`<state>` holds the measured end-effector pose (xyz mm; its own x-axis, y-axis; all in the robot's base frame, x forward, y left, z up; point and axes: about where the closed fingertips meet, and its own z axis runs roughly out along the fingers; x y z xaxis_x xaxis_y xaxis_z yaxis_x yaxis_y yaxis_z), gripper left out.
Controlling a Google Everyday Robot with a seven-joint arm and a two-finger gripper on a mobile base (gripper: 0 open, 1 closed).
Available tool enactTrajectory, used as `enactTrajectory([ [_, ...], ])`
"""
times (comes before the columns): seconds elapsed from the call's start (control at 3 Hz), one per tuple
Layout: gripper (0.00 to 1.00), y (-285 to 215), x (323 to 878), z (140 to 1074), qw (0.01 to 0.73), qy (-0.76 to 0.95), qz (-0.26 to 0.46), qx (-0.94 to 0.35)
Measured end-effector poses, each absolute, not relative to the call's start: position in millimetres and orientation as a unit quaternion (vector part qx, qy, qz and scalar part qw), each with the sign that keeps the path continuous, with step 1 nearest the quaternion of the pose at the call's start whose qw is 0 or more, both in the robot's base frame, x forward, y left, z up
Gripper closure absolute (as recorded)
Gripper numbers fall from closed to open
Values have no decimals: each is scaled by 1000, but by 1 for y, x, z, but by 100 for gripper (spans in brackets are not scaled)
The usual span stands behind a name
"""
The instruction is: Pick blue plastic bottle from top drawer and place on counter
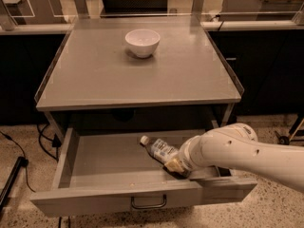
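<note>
The blue plastic bottle (158, 148) lies on its side in the open top drawer (95, 163), right of the middle, with its white cap pointing to the back left. My gripper (175, 166) reaches down into the drawer from the right on a white arm (237, 153) and is at the bottle's bottom end, touching or nearly touching it. The arm hides the gripper's far side. The counter (118, 75) above the drawer is a flat grey top with low raised rims.
A white bowl (142, 42) stands on the counter at the back middle. The drawer's front panel has a small metal loop handle (148, 203). Dark cabinets stand on both sides. Cables (19, 160) lie on the floor at the left.
</note>
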<state>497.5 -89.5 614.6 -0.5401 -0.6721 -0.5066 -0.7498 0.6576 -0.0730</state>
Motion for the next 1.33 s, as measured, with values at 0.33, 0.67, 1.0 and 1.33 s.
enactTrajectory([
  [0.33,100,-91,491,628,257,869,80,-416],
  [0.67,100,-94,477,663,260,850,105,-447],
  [1.0,100,-92,471,699,263,827,148,-475],
  [1.33,100,-93,457,705,242,802,152,-524],
])
